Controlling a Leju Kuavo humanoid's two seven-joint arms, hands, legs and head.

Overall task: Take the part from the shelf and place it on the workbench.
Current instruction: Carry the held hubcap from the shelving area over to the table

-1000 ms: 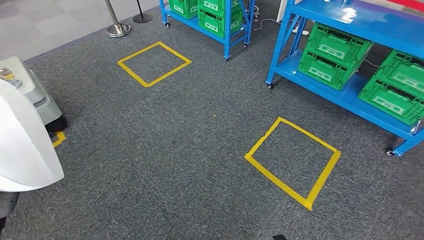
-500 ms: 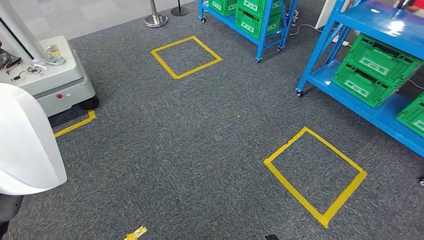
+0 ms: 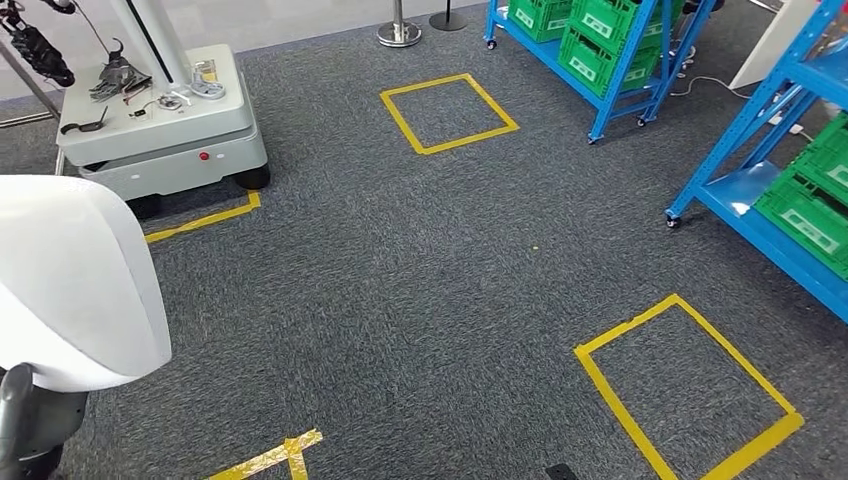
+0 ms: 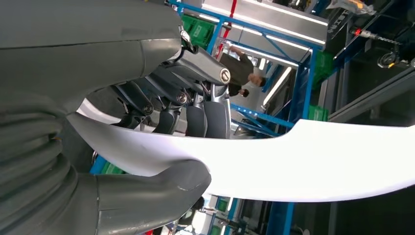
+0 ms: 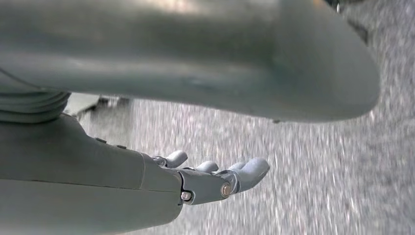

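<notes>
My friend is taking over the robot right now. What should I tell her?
Left hand: holds the white part, thumb on one face, fingers on the other.
Right hand: holds nothing, fingers apart, hanging over the grey carpet.
The part is already off the blue shelf, which stands to the right with its green crates.
A grey wheeled robot base is ahead on the left, with small items on top.
Left to do: walk to the workbench and set the part down on it.
</notes>
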